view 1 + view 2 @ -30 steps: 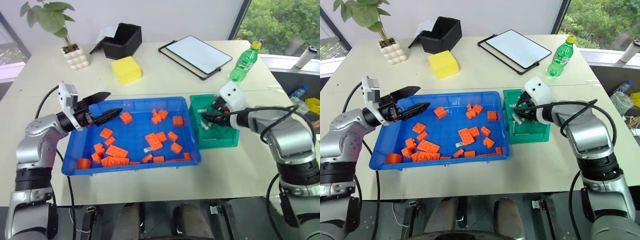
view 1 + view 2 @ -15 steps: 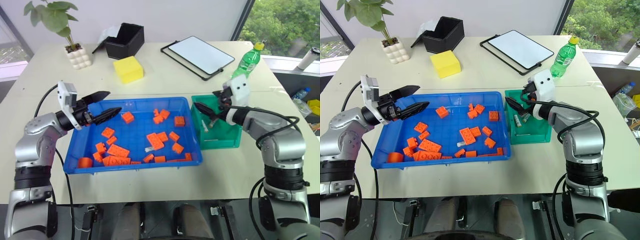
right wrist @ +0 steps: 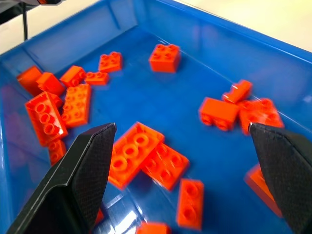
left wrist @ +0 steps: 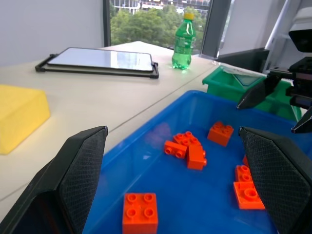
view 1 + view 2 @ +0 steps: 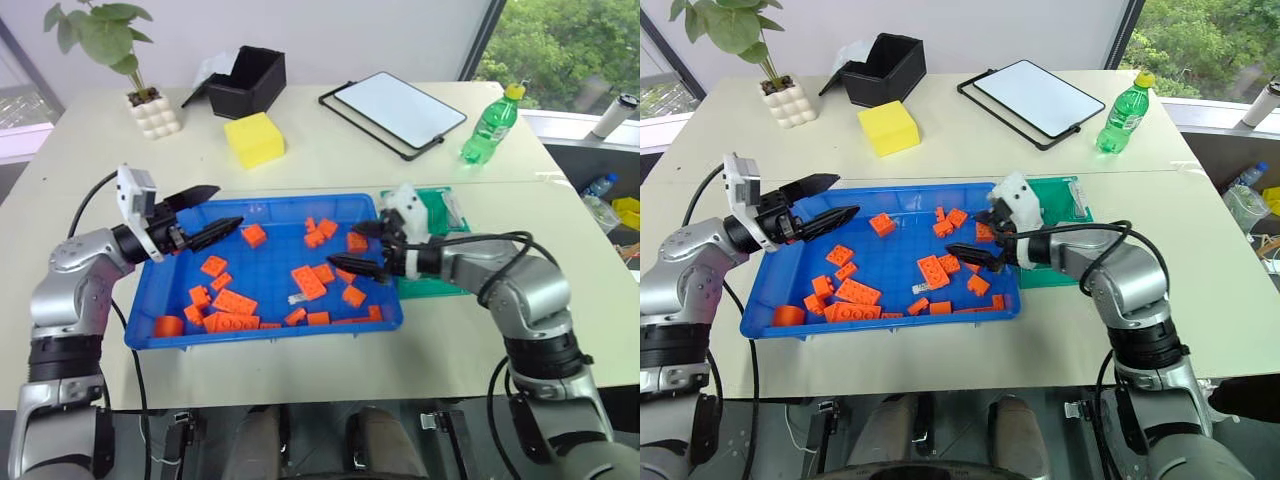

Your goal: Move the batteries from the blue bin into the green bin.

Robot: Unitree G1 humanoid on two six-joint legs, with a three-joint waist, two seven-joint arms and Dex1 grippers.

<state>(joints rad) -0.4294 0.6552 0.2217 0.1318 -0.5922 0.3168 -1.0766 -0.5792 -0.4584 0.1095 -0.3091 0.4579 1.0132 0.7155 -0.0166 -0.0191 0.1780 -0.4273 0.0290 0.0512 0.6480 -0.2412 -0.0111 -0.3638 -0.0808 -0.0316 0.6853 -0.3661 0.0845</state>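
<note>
Hovering over the blue bin (image 5: 170, 335), right claw (image 5: 365, 248) spread wide, empty.

Glossy plastic blue bin (image 5: 180, 335) holds shiny orange plastic bricks (image 5: 308, 283); the table (image 5: 330, 150) looks matt.

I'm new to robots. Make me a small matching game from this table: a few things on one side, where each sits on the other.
Things:
1. right gripper
2. left gripper
3. green bottle
4. yellow block

Places:
A. over the blue bin's left end, fingers open
B. on the table beside the black box
C. over the blue bin's right part, above orange bricks, fingers open
D. on the table beyond the green bin

Pairs: 1-C, 2-A, 3-D, 4-B
</note>
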